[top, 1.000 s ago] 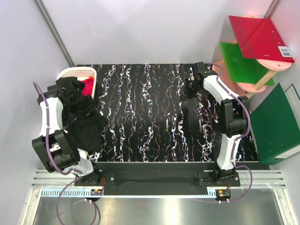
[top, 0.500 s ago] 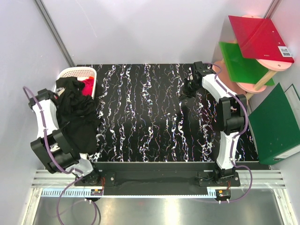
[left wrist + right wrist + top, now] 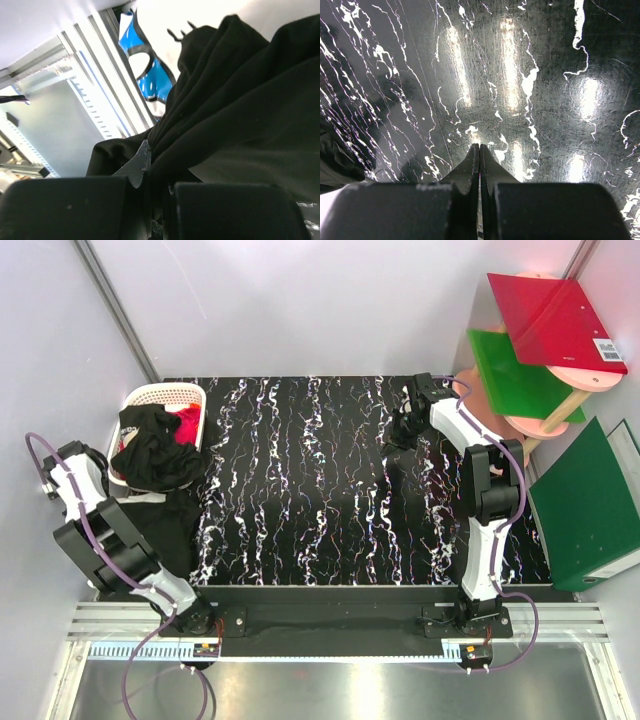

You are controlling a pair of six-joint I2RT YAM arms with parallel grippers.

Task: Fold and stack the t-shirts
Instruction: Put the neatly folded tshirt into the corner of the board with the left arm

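Note:
A black t-shirt lies bunched at the table's left edge, partly over the basket, with more black cloth trailing toward the near edge. My left gripper is shut on a fold of this black t-shirt; a blue and white print shows on the cloth behind it. In the top view the left gripper's fingers are hidden by the arm. A red t-shirt sits in the basket. My right gripper is shut and empty just above the table at the far right, as the right wrist view shows.
A white slatted basket stands at the far left corner. The black marbled table spans the middle. Red and green folders lie on a pink stool at the right, with a green binder beside it. Walls close in on the left and back.
My left arm has swung out to the left, dragging the black t-shirt with it; the held cloth is now farther from the basket. The right arm has barely moved.

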